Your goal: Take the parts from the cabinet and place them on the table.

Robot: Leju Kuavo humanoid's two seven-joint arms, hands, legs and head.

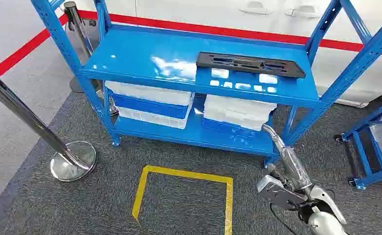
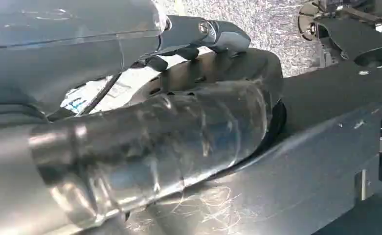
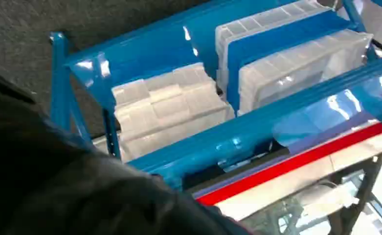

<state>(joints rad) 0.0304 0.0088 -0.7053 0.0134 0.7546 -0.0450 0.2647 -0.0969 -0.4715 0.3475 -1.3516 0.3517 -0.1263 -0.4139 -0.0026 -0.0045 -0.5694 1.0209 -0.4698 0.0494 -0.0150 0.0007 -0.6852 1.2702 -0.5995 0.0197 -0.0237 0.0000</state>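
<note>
The blue cabinet (image 1: 145,58) stands square ahead on the grey carpet, an open steel rack with nothing closing off its front, so anything on the shelves can be reached straight in. To the right is a second blue rack (image 1: 370,147), well apart from the first.

On the lower shelf sit stacked storage bins (image 1: 149,103), pale translucent ones with a blue one sandwiched between, and another pale stack (image 1: 237,112) beside them. They are pushed back under the top shelf, I'd guess as stock rather than as the thing to fetch now.

The task's thing, a long flat black part (image 1: 250,64), lies on the top shelf toward its right end. It rests flat and slightly angled, set back from the front edge, and that looks like the easiest spot for a reach from above.

On the floor in front, a yellow taped outline (image 1: 184,191) marks what I take to be the standing spot. A chrome stanchion (image 1: 42,132) leans in on the left, fencing off the area.

The right arm (image 1: 294,171) rises low on the right, well short of the shelf. The right robot hand (image 3: 56,186) is a dark blur close to its wrist camera, and I cannot tell how its fingers lie. The left robot hand (image 2: 145,142) hangs against the robot's body, and I cannot tell its state either. Nothing seems picked yet.
</note>
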